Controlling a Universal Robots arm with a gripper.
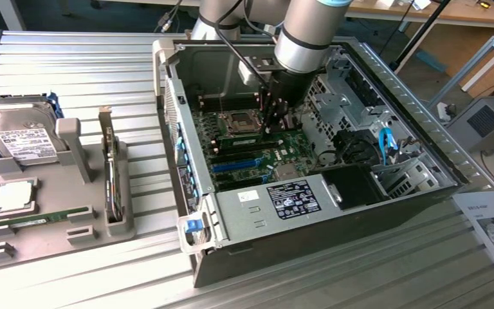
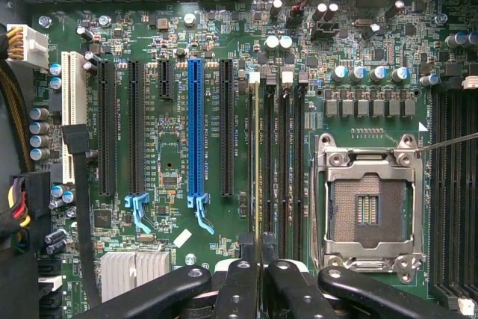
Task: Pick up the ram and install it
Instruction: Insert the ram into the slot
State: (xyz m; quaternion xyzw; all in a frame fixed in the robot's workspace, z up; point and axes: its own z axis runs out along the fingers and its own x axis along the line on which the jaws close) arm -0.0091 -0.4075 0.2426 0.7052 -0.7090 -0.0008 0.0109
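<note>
Black gripper (image 2: pixel 259 268) fingers pinch the long thin green ram stick (image 2: pixel 258 162) edge-on at the black memory slots (image 2: pixel 286 169) beside the silver processor socket (image 2: pixel 366 211). Note that pickup is done; whether it is seated you cannot tell.

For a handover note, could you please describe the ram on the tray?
Find the grey tray at the exterior view's left. Along its near side, beside the square chip, runs the ram: a long, thin green strip, unlike the upright card.
</note>
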